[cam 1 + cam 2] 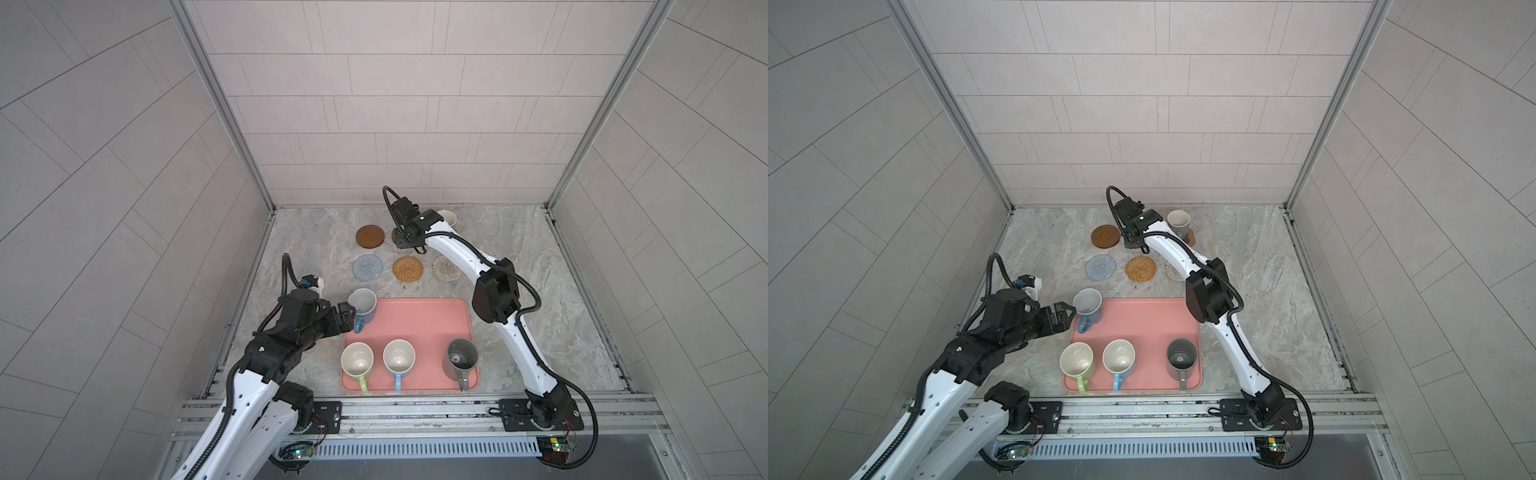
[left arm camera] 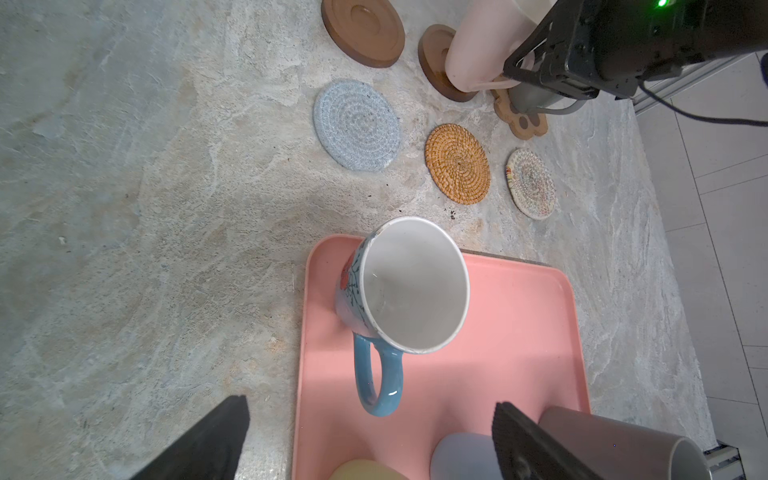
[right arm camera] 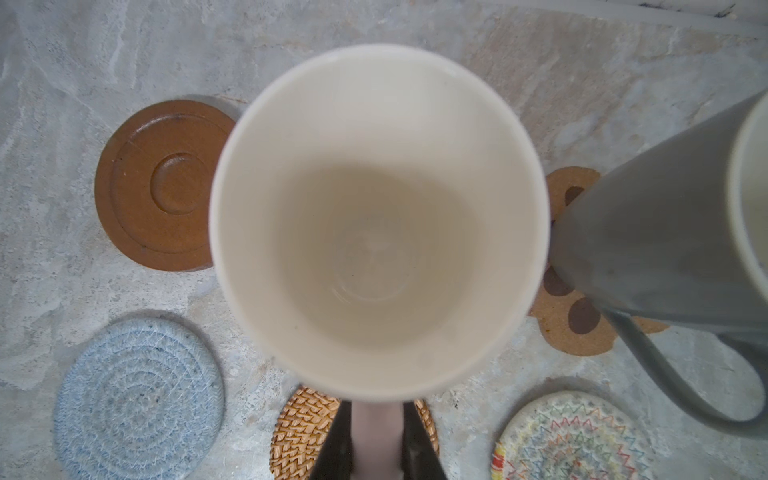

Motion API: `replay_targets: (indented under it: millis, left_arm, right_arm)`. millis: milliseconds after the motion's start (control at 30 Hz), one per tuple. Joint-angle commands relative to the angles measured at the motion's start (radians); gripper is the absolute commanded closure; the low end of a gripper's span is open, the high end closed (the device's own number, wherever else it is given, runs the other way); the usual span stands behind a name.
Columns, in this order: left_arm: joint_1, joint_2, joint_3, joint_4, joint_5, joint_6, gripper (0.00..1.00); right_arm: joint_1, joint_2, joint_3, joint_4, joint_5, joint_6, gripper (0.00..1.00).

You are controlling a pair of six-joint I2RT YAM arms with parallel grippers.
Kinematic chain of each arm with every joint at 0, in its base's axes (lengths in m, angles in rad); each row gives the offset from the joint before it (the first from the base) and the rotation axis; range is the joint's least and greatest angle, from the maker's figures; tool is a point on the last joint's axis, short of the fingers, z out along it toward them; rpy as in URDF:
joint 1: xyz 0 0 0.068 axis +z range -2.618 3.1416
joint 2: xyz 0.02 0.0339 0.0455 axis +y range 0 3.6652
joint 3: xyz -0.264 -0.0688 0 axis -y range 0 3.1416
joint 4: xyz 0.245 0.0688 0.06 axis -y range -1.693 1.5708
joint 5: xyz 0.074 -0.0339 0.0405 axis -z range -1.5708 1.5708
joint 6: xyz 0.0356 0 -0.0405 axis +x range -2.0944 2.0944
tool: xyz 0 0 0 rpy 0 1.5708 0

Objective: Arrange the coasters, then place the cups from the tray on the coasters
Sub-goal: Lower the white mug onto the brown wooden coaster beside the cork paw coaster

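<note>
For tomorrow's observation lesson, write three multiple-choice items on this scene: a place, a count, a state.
1. Where does the flowered blue mug stand? A) in the tray's far left corner B) on a coaster C) on the bare table
2. How many mugs are on the tray? A) two B) four C) six
3. The left gripper is A) open B) shut on a handle C) shut on a coaster
Answers: 1 A, its base sits inside the rim; 2 B, the flowered one, a green mug, a light blue mug, a dark grey mug; 3 A, its jaws stand apart beside the blue handle.
</note>
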Motion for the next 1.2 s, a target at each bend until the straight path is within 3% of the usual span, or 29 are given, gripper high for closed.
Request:
replay_targets:
  millis: [0, 933, 1167]
  left_arm:
    - [-0.003, 0.000, -0.008, 0.003, -0.003, 0.014, 0.01]
    - [-0.003, 0.005, -0.011, 0.004, -0.006, 0.013, 0.01]
    - [-0.004, 0.003, -0.011, 0.005, -0.007, 0.012, 0.01]
  right_arm:
    - [-0.008, 0.010, 0.045, 0.028, 0.025, -0.030, 0.92]
    - [-0.036, 0.073, 0.096, 0.053, -0.012, -0.046, 0.91]
    - [-0.037, 0.075, 0.098, 0.053, -0.021, -0.039, 0.84]
